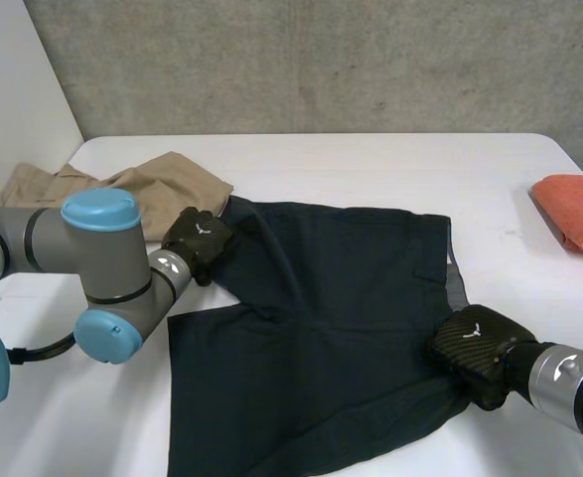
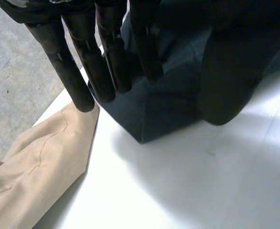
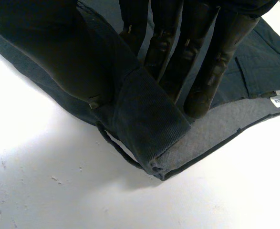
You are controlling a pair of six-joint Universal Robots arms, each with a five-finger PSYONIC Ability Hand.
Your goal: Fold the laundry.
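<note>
Dark navy shorts (image 1: 331, 318) lie spread flat on the white table (image 1: 370, 164). My left hand (image 1: 197, 238) is at their far left corner. In the left wrist view its straight fingers (image 2: 106, 62) and thumb close on a raised corner of the shorts (image 2: 154, 109). My right hand (image 1: 475, 343) is at the shorts' right edge, near the waistband. In the right wrist view a fold of the shorts' edge (image 3: 149, 119) is pinched between the thumb (image 3: 58, 57) and the fingers, showing grey lining and a white label.
A tan garment (image 1: 142, 184) lies crumpled at the back left, touching the shorts' corner by my left hand; its edge (image 2: 39, 167) lies just past the fingertips. An orange cloth (image 1: 579, 209) sits folded at the table's right edge.
</note>
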